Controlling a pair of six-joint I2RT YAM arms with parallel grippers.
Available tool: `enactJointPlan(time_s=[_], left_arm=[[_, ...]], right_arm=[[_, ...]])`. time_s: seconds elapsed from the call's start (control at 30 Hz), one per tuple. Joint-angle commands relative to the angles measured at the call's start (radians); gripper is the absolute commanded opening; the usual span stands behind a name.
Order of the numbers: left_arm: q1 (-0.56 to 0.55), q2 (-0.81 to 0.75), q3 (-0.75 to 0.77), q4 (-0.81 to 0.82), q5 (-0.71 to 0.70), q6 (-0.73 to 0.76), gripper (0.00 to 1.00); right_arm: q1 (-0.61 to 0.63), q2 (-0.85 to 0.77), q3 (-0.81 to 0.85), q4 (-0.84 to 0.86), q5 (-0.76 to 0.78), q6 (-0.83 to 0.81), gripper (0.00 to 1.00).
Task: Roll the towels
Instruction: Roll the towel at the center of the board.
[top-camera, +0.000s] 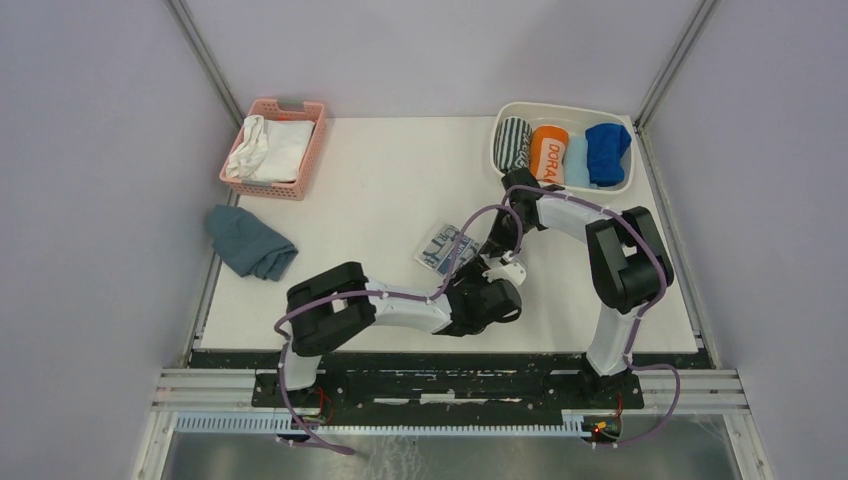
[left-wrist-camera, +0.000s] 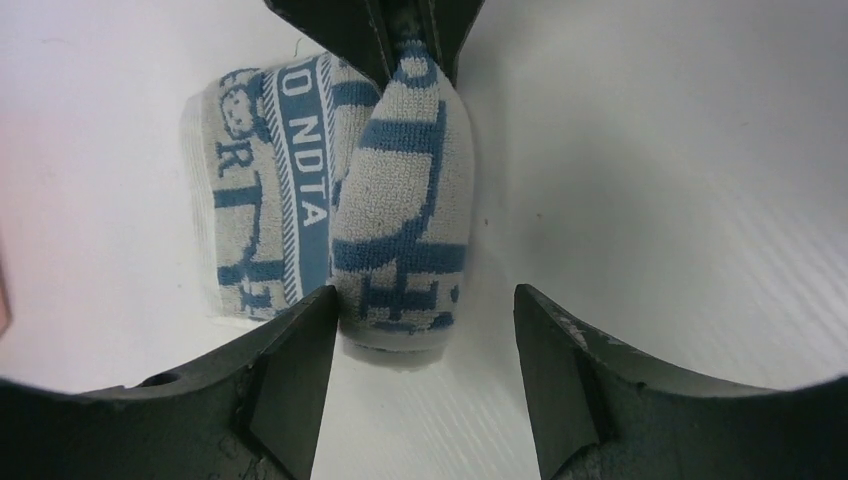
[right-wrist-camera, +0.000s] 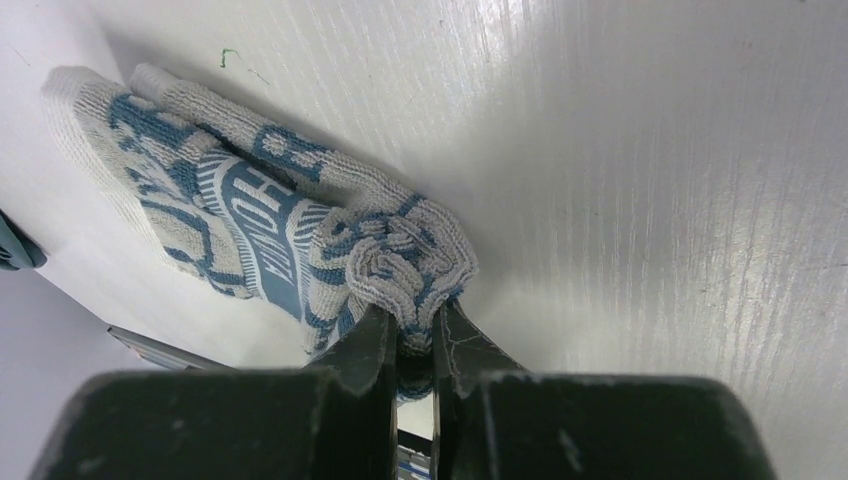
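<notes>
The printed towel (top-camera: 445, 247) lies on the table (top-camera: 380, 180) near its middle, just ahead of both arms, partly rolled: one end is wound into a loose coil and the rest lies flat beside it. The right gripper (right-wrist-camera: 415, 335) is clenched on that coil, pinching its folded layers between nearly closed fingers. The left gripper (left-wrist-camera: 425, 310) stands released, its fingers spread on either side of the coil's other end, one fingertip at or just beside the cloth and gripping nothing. The towel is light, soft terry, limp rather than stiff; its nap should hold well against the pads, but the coil will likely slacken or spring open if let go. The best hold looks to be across the coil's ends, squeezing all the layers together, not a single outer edge. The light blue towel (top-camera: 577, 160) and the royal blue towel (top-camera: 607, 150) sit in the white bin (top-camera: 560, 108) at the far right, apparently rolled.
</notes>
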Motion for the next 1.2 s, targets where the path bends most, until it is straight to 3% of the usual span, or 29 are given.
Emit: enactJointPlan(time_s=[0.0, 0.1, 0.23, 0.3, 0.4, 0.47, 0.63, 0.87, 1.0, 1.17], left_arm=[[0.0, 0.068, 0.058, 0.082, -0.141, 0.14, 0.71], [0.001, 0.117, 0.067, 0.084, -0.141, 0.164, 0.66], [0.004, 0.128, 0.054, 0.063, -0.083, 0.143, 0.49], [0.014, 0.098, 0.037, 0.052, -0.031, 0.109, 0.4], [0.06, 0.018, -0.005, 0.049, 0.117, 0.04, 0.2], [0.113, -0.049, -0.043, 0.063, 0.268, -0.005, 0.15], [0.313, -0.184, -0.165, 0.175, 0.725, -0.199, 0.12], [0.539, -0.163, -0.256, 0.372, 1.222, -0.46, 0.1], [0.623, -0.08, -0.269, 0.495, 1.385, -0.642, 0.09], [0.659, -0.026, -0.284, 0.574, 1.443, -0.749, 0.07]], right_arm=[[0.0, 0.021, 0.016, -0.057, 0.01, 0.001, 0.02], [0.001, 0.014, 0.012, -0.049, 0.0, 0.006, 0.02], [-0.001, -0.008, -0.002, 0.004, -0.037, 0.006, 0.04], [0.0, -0.014, -0.005, 0.033, -0.063, -0.01, 0.11], [0.001, -0.038, -0.014, 0.071, -0.096, -0.044, 0.24], [-0.001, -0.079, -0.046, 0.123, -0.103, -0.059, 0.35], [-0.016, -0.163, -0.102, 0.231, -0.118, -0.09, 0.55], [-0.048, -0.192, -0.217, 0.426, -0.2, -0.023, 0.63], [-0.048, -0.168, -0.245, 0.506, -0.214, 0.022, 0.66], [-0.048, -0.114, -0.261, 0.596, -0.232, 0.067, 0.67]])
